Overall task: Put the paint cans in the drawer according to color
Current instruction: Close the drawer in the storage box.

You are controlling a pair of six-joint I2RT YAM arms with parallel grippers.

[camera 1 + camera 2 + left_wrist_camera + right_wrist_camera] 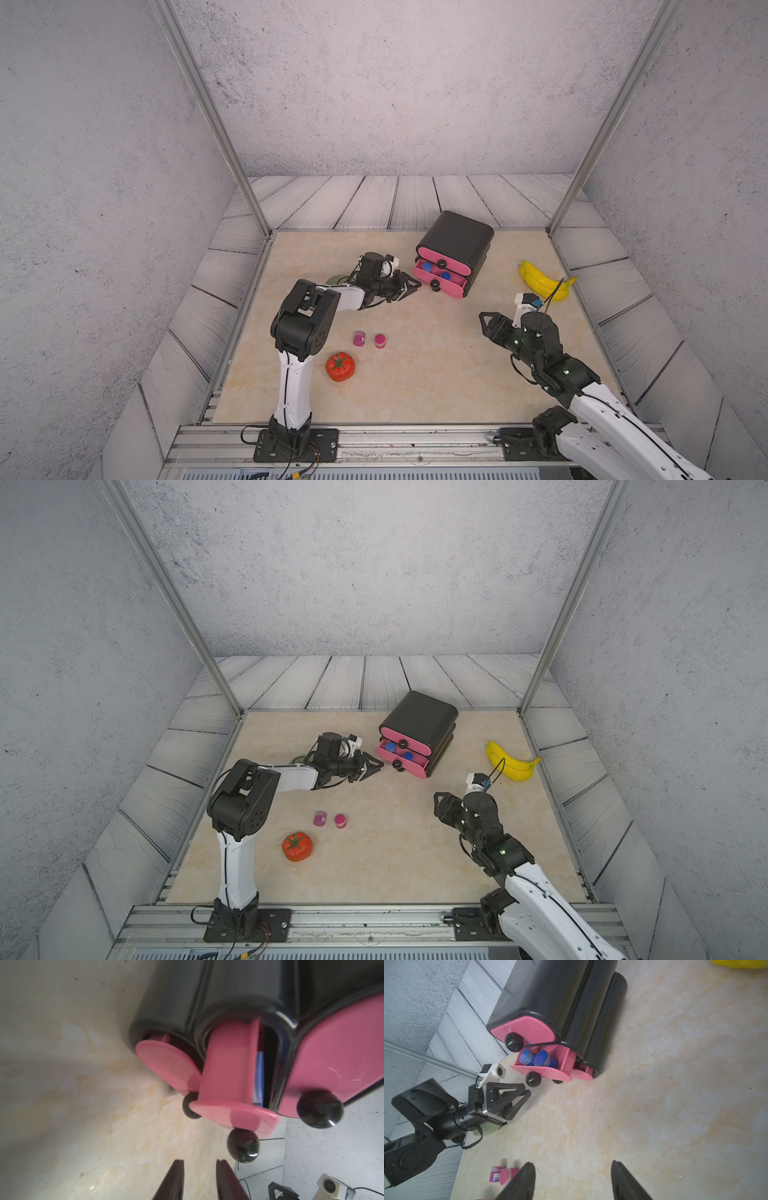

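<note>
I take the small black rounded plastic cabinet (457, 237) with three pink oval drawer fronts as my mark. Its middle drawer (451, 289) is pulled out. In both top views two tiny blue-lidded paint cans (427, 267) (408, 755) lie side by side inside it. The right wrist view shows them plainly (544, 1058), while the left wrist view gives only a blue sliver past the drawer wall. The left wrist view adds what the top views do not: the bottom drawer (164, 1061) stands slightly out of the shell and the top drawer (332, 1053) sits flush. My left gripper (415, 286) hangs just in front of the middle drawer's round black knob (243, 1145), apart from it. Its fingers (176, 1178) show a narrow gap with nothing between. My right gripper (484, 320) is well apart from the cabinet, out before the drawer fronts, with its jaws wide and empty. Two magenta-lidded paint cans (359, 338) (380, 340), one upright and one on its side, are on the beige marbled tabletop (415, 374), well apart from the cabinet on its front side. The top views show a gap between them, but in the right wrist view they overlap. A red plastic tomato (340, 366) lies farther still from the cabinet. A yellow banana bunch (544, 282) lies near the cabinet's far flank.
</note>
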